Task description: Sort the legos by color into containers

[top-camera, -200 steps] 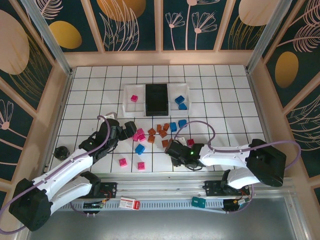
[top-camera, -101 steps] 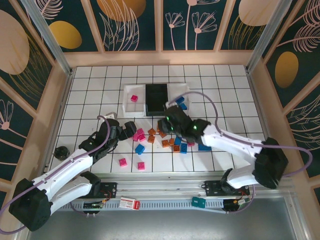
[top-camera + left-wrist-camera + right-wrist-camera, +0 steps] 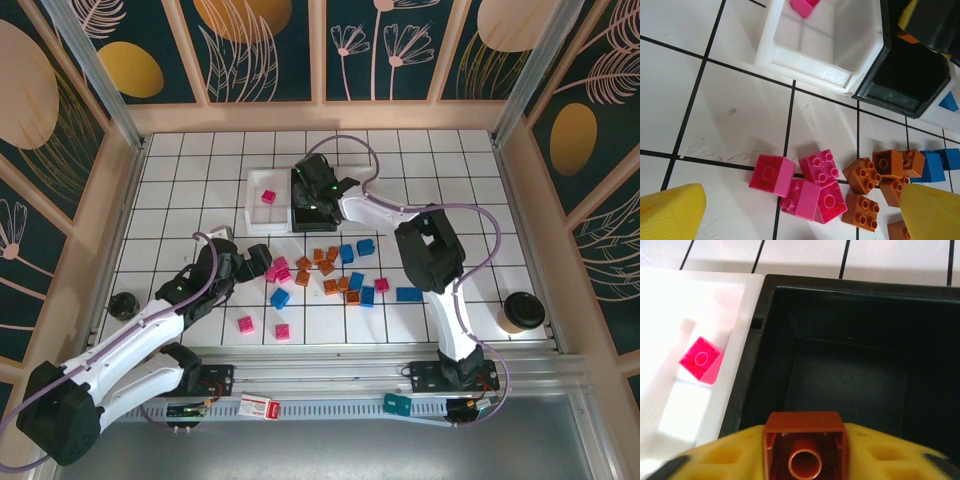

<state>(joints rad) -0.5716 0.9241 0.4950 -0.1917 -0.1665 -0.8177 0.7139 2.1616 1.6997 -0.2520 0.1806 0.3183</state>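
While my right gripper (image 3: 804, 452) pinches an orange brick (image 3: 804, 432) above the black tray (image 3: 855, 375), near the white tray's (image 3: 670, 305) side, a release could bounce it across; left gripper (image 3: 258, 257) hangs spread over pink bricks (image 3: 807, 187).

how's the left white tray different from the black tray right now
The white tray is pale and holds one pink brick; the black tray is dark and its visible floor is bare. The right gripper, shut on an orange brick, hangs over the black tray, not the white one. Both are shallow, rectangular and sit side by side.
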